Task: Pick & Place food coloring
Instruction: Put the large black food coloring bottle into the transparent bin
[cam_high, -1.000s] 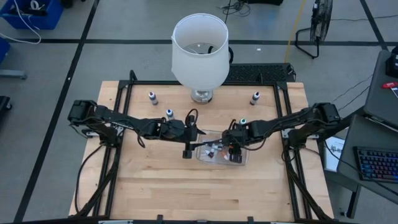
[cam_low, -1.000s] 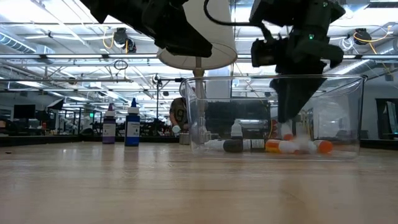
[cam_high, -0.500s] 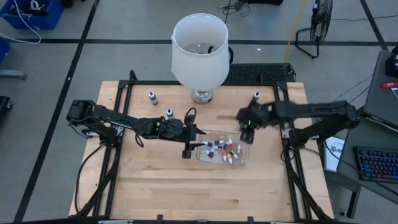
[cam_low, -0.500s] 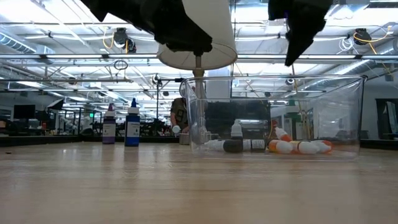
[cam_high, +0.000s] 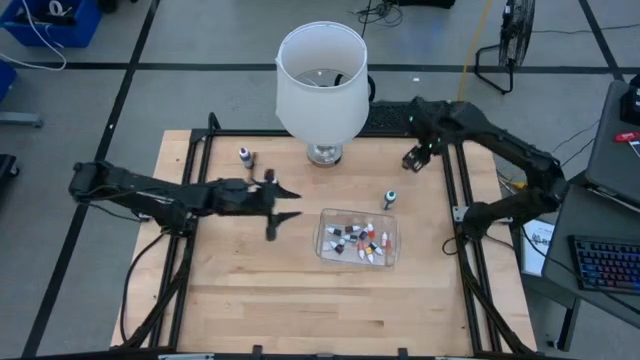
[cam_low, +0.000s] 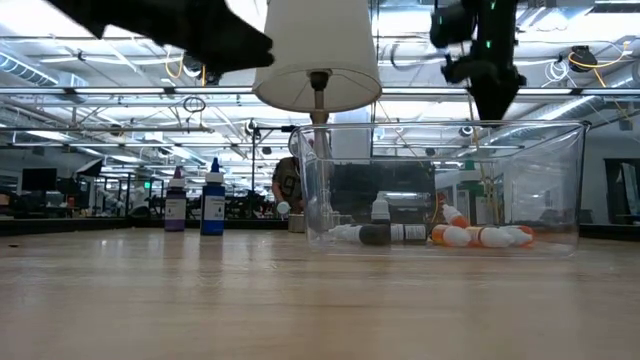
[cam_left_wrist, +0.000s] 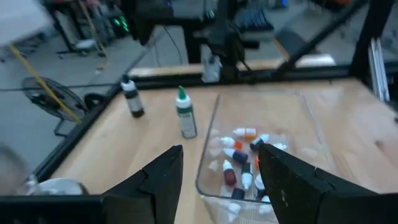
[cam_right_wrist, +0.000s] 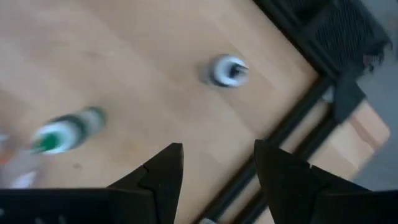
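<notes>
Several tiny food coloring bottles (cam_high: 357, 240) lie in a clear plastic tub (cam_high: 327, 250) at the table's middle. A green-capped bottle (cam_high: 389, 200) stands upright just beyond the tub, and a dark-capped one (cam_high: 245, 155) stands at the far left. My right gripper (cam_high: 413, 160) hangs open high over a black-capped bottle (cam_right_wrist: 229, 70) near the far right corner. That bottle lies ahead of its fingers (cam_right_wrist: 158, 174), untouched. My left gripper (cam_high: 282, 205) is open and empty, held level to the left of the tub (cam_left_wrist: 261, 149).
A lamp with a big white shade (cam_high: 320, 80) stands at the middle of the far edge. A black metal frame (cam_high: 455, 190) runs around the wooden table top. Two upright bottles (cam_low: 195, 200) show at the left of the low view.
My right gripper has risen out of the tub and swung toward the table's far right corner, tipping downward over the black-capped bottle. My left gripper has drawn back from the tub toward the table's left edge. The bottles in the tub lie still.
</notes>
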